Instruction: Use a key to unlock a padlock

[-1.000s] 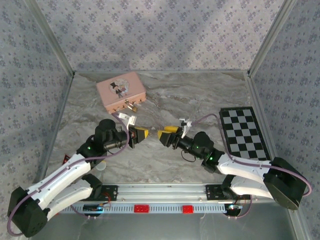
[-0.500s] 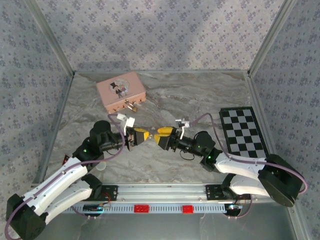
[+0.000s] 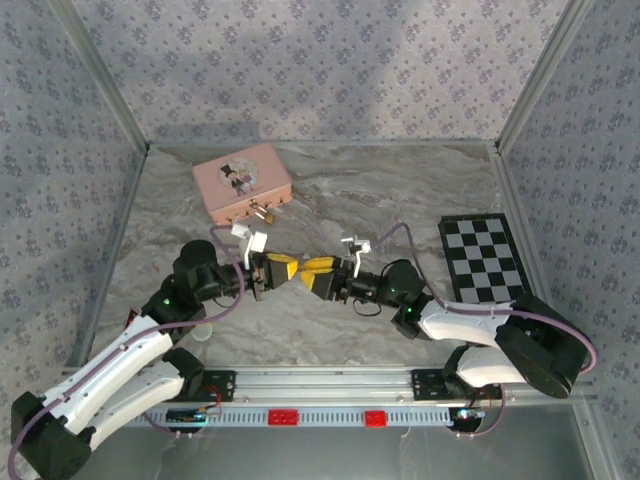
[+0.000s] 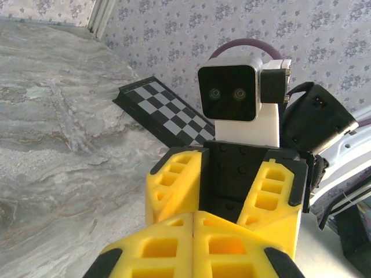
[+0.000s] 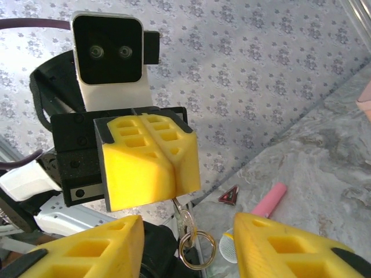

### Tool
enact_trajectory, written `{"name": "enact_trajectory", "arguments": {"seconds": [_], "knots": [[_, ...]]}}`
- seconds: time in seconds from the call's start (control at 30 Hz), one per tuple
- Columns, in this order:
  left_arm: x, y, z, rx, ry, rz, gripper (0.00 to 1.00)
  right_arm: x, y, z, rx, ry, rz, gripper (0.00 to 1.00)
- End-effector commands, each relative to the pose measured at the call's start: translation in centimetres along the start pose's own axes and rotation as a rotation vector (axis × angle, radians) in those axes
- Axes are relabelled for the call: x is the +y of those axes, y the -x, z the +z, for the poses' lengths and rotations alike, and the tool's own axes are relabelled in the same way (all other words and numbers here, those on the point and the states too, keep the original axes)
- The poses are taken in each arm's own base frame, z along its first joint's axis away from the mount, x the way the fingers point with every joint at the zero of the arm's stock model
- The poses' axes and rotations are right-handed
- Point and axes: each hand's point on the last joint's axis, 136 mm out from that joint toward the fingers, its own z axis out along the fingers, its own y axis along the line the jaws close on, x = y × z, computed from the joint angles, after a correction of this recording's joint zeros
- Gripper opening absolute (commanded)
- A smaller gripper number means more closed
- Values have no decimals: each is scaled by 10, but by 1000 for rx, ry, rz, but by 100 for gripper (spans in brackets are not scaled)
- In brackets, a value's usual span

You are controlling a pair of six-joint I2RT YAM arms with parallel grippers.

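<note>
- The right arm had swung inward toward the left one over the last second. Their tips, apart a moment before, now met nose to nose above the middle of the worktop [image 3: 400, 190].
- The box [image 3: 240, 180] had not moved from the far left.
- The right claw [image 3: 314, 268] had narrowed its jaws as it came in. They still stood partly open, and it gripped nothing that I could see.
- The left claw [image 3: 288, 268] stayed fully closed, pinching the key.
- The padlock [image 3: 262, 212] lay where it had been, against the near edge of the box and well apart from both claws. It was too small to tell whether its shackle was still locked.
- The key [image 5: 186, 222] hung from the seam of the left fingers, with its ring dangling between the right fingers. This looked like a handover or regrip in mid-air, so the unlocking itself had probably not begun.
</note>
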Motion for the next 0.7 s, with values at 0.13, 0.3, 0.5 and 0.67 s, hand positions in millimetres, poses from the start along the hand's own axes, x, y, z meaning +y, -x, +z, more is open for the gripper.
{"name": "enact_trajectory", "arguments": {"seconds": [0.13, 0.3, 0.5, 0.67], "knots": [[-14, 16, -2, -27, -43, 35, 0, 15, 11, 5, -13, 59, -19, 37], [-12, 14, -1, -28, -39, 31, 0, 17, 13, 5, -15, 68, -26, 34], [-10, 13, -1, -25, -31, 30, 0, 23, 14, 6, -14, 89, -19, 27], [-9, 13, 0, -25, -28, 30, 0, 24, 14, 6, -9, 83, -24, 22]]}}
